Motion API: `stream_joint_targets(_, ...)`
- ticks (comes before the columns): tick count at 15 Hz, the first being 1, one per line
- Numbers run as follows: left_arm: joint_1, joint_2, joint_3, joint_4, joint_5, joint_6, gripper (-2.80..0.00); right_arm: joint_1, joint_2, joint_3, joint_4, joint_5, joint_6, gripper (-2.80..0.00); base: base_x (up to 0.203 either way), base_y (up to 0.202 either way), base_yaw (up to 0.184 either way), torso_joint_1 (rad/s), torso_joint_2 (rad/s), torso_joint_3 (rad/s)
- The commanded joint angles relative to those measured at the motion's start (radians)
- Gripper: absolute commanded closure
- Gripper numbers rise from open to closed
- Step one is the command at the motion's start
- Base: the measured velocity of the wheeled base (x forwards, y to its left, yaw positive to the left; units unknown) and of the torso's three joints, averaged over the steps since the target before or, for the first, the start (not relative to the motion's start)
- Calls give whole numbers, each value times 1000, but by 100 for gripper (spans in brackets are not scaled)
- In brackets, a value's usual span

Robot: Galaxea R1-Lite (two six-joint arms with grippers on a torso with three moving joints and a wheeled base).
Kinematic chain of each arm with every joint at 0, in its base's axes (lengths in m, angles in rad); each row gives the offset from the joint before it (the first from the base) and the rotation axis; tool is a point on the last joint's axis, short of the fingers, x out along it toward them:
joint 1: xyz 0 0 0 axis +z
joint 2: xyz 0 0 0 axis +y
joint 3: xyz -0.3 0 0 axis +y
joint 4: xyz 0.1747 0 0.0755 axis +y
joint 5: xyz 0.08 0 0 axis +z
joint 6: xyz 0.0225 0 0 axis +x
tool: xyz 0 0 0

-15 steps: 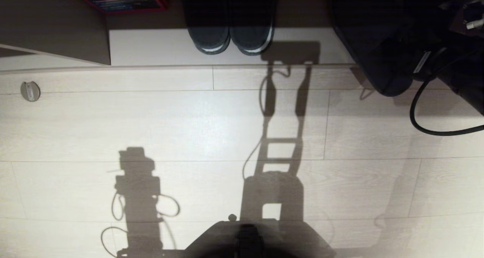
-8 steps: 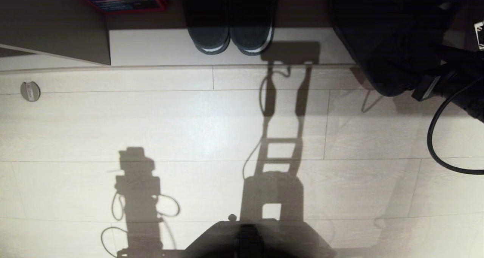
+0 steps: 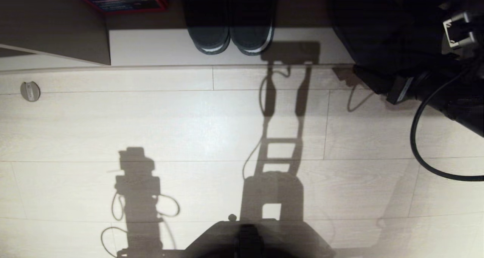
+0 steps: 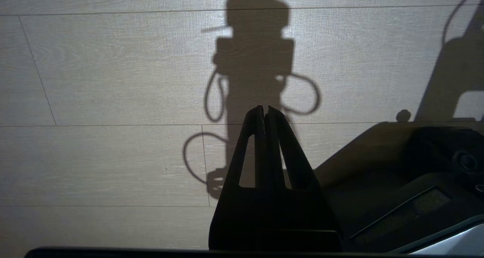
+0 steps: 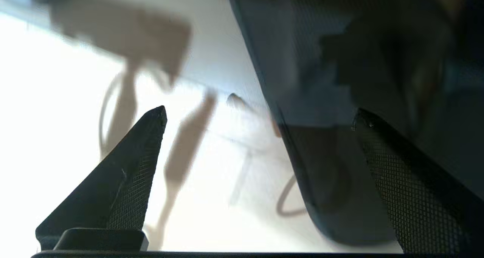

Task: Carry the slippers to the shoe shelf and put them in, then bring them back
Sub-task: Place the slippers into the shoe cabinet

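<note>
Two slippers [image 3: 230,39] w/ white-striped soles sit top centre of the head view, toes on the shoe shelf's [image 3: 151,46] pale base board. A big dark slipper-like shape [image 3: 378,42] fills the upper right, hanging over the board edge; can't tell which pair it is. Right gripper [image 5: 259,116] is wide open, holding nothing, one finger over that dark shape. Left gripper [image 4: 264,110] is pinched closed, empty, over bare floor [image 3: 189,129]. Looks like the pick-up step; next: straddle the edge, then close.
</note>
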Motion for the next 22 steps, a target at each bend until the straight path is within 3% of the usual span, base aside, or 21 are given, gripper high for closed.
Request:
stream_joint_targets(1,1,0,0,0,0,0,0,68,73,-69,-6,-45,-2,-280,0,0,0,0,0,0)
stream_joint_targets(4,0,0,0,0,0,0,0,121,149,-198,3,-97,14,-280,0,0,0,0,0,0)
stream_joint_targets(5,0,0,0,0,0,0,0,124,152,-202,6,-98,18,0,0,0,0,0,0,0)
stream_joint_targets(9,1,0,0,0,0,0,0,127,120,-209,92,-73,39,0,0,0,0,0,0,0)
stream_joint_targets(13,0,0,0,0,0,0,0,126,130,-235,94,-77,34,0,0,0,0,0,0,0)
stream_joint_targets(22,0,0,0,0,0,1,0,32,186,-345,92,-76,1,0,0,0,0,0,0,0)
